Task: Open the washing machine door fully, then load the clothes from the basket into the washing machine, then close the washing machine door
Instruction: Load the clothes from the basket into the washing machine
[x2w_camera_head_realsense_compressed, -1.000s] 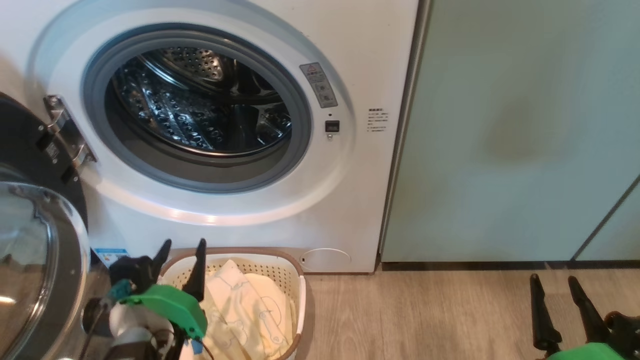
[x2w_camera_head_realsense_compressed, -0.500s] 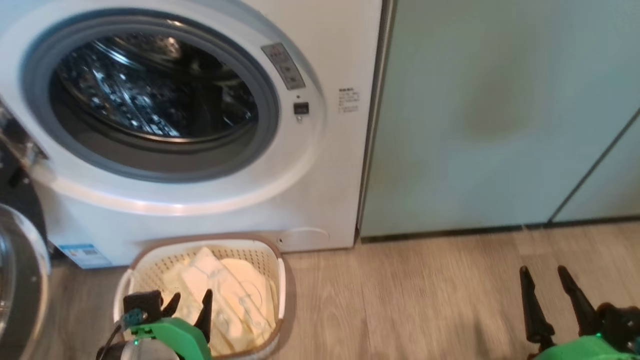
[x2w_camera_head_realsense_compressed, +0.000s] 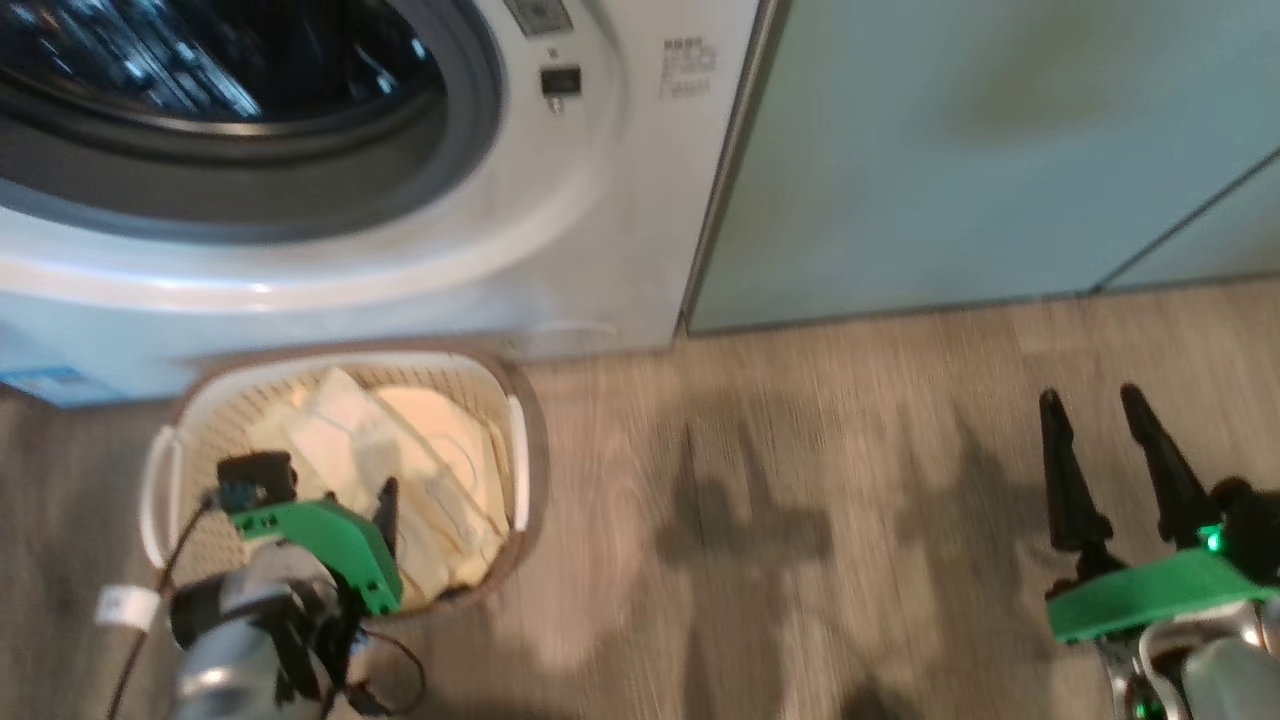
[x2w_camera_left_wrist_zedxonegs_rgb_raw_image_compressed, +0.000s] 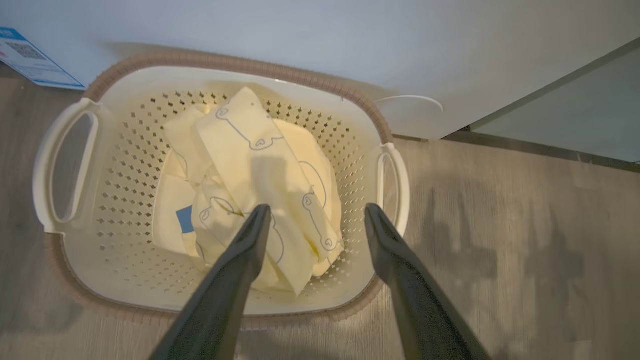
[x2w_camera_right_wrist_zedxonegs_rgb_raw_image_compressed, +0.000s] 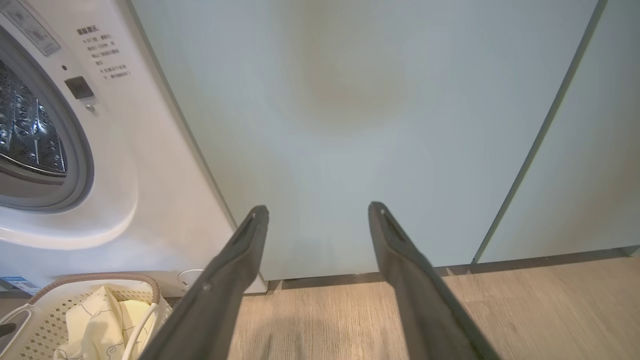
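The cream basket (x2w_camera_head_realsense_compressed: 524, 402) with a brown rim stands on the floor against the white washing machine (x2w_camera_head_realsense_compressed: 600, 200). Pale yellow clothes (x2w_camera_head_realsense_compressed: 440, 450) with outline prints lie heaped in it. My left gripper (x2w_camera_head_realsense_compressed: 345, 495) hangs over the basket's near half, pointing down. In the left wrist view it (x2w_camera_left_wrist_zedxonegs_rgb_raw_image_compressed: 317, 210) is open above the clothes (x2w_camera_left_wrist_zedxonegs_rgb_raw_image_compressed: 260, 165), with nothing between its fingers. My right gripper (x2w_camera_head_realsense_compressed: 1090, 395) stands open over bare floor to the right, facing the cabinets (x2w_camera_right_wrist_zedxonegs_rgb_raw_image_compressed: 318, 207). The machine's drum opening is uncovered. The washing machine door is out of view.
Pale teal cabinet doors (x2w_camera_head_realsense_compressed: 950, 150) stand right of the machine. Wood-look floor (x2w_camera_head_realsense_compressed: 800, 500) runs between the basket and my right gripper. A blue sticker (x2w_camera_left_wrist_zedxonegs_rgb_raw_image_compressed: 30, 57) sits low on the machine's front, left of the basket (x2w_camera_left_wrist_zedxonegs_rgb_raw_image_compressed: 240, 62).
The head camera has tilted down, sliding the machine up the picture and the door out of it. My left gripper has come down toward the basket.
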